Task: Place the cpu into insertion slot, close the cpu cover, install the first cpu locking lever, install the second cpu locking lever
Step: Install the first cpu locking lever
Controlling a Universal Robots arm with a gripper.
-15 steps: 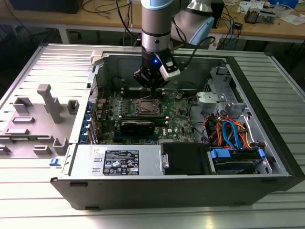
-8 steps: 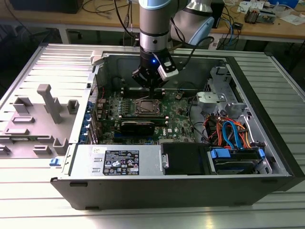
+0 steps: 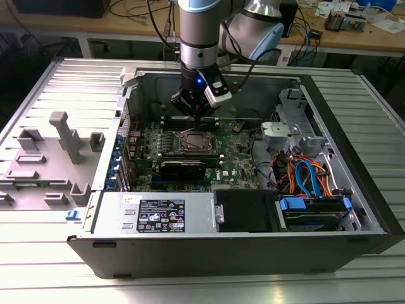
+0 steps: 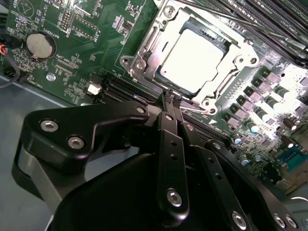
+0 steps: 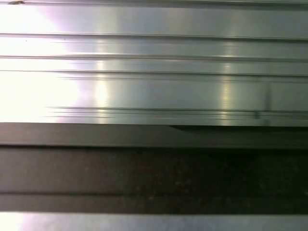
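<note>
In the second wrist view the cpu [image 4: 192, 55] lies flat in the insertion slot [image 4: 210, 102], its silver top brightly lit. The cpu cover [image 4: 147, 50] lies down around it as a metal frame, with the chip showing through its window. My gripper [image 4: 172, 96] is shut, nothing between its black fingers, and its tips hang just above the socket's edge. Thin wire levers [image 4: 216, 10] run along the socket's sides; I cannot tell whether they are latched. In the exterior view the gripper [image 3: 197, 122] points straight down over the socket [image 3: 193, 140] on the green board [image 3: 237, 155].
The board sits inside an open computer case [image 3: 354, 164]. Black memory slots [image 4: 269, 19] flank the socket and a coin battery [image 4: 38, 44] lies nearby. A power supply [image 3: 158, 212] and a drive bay with coloured cables [image 3: 304, 177] fill the front. Grey fixtures [image 3: 63, 136] stand on the exterior view's left.
</note>
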